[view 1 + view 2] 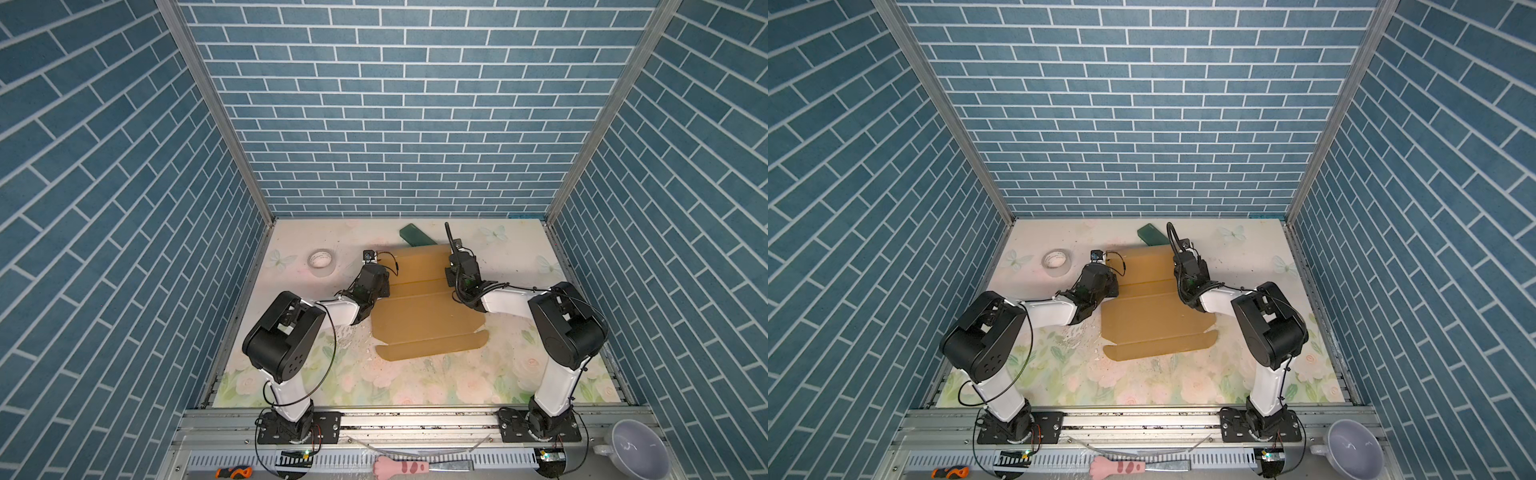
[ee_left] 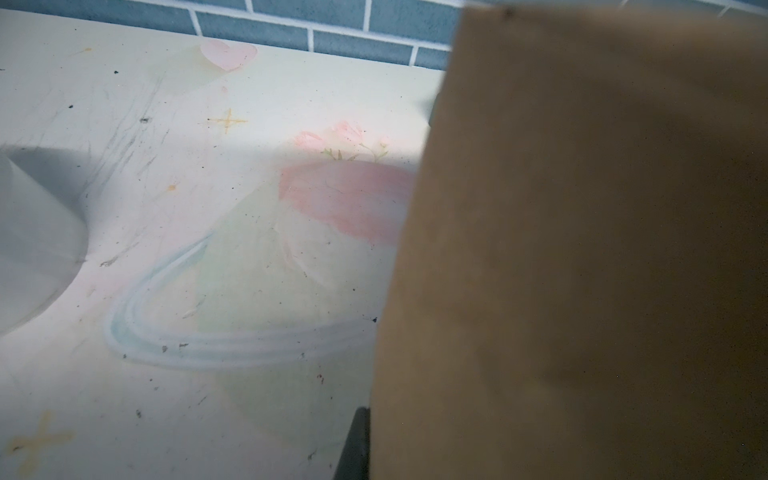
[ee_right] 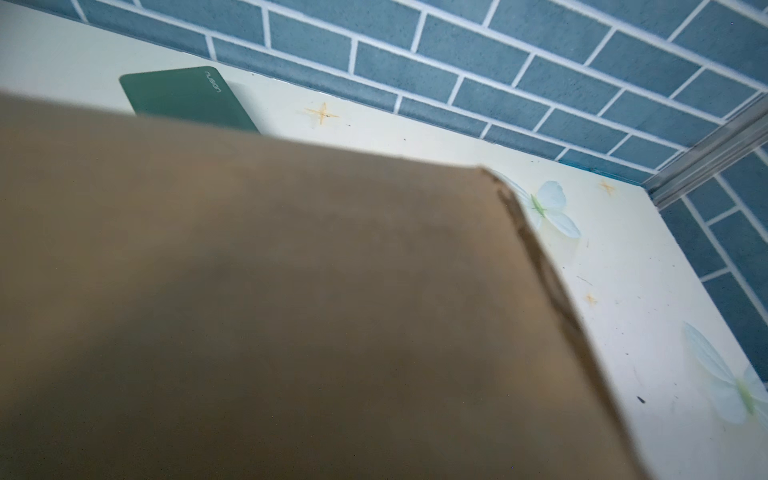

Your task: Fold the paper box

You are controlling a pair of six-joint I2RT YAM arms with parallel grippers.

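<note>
Paper box (image 1: 419,307): brown cardboard, opened out in the middle of the table (image 1: 415,386), between the two arms. Its long front flap lies flat on the near side.
Left claw (image 1: 380,286): at the box's left edge, closed thin on a side flap. One dark finger (image 2: 356,444) shows right beside the cardboard.
Right claw (image 1: 455,278): at the box's right edge, closed tight. Cardboard hides its fingers, so I cannot tell if it holds the flap.
Green block (image 1: 417,235): peeks out behind the box's far edge.
Tape roll (image 1: 321,260): on the table, off to the left of the box.
</note>
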